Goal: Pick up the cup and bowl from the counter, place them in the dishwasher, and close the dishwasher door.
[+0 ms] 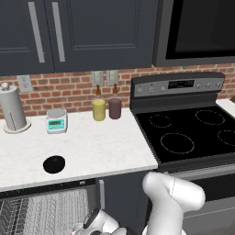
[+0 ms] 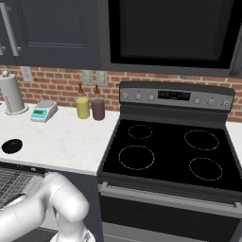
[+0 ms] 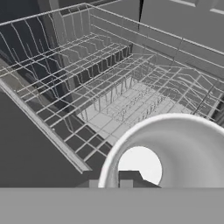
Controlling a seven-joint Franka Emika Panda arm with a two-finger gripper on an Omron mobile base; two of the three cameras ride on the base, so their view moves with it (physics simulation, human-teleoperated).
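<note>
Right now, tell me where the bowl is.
The bowl sits on the counter near its front edge, left of the stove and just above the open dishwasher; the scale stands behind it by the wall.

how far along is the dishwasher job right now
Partly done at best. In hand: the fingers are shut on the cup, its white inside facing the hand camera, held over the dishwasher's wire rack; it is not released yet. Left: the bowl sits on the counter, and the dishwasher is open, so its door needs closing.
</note>
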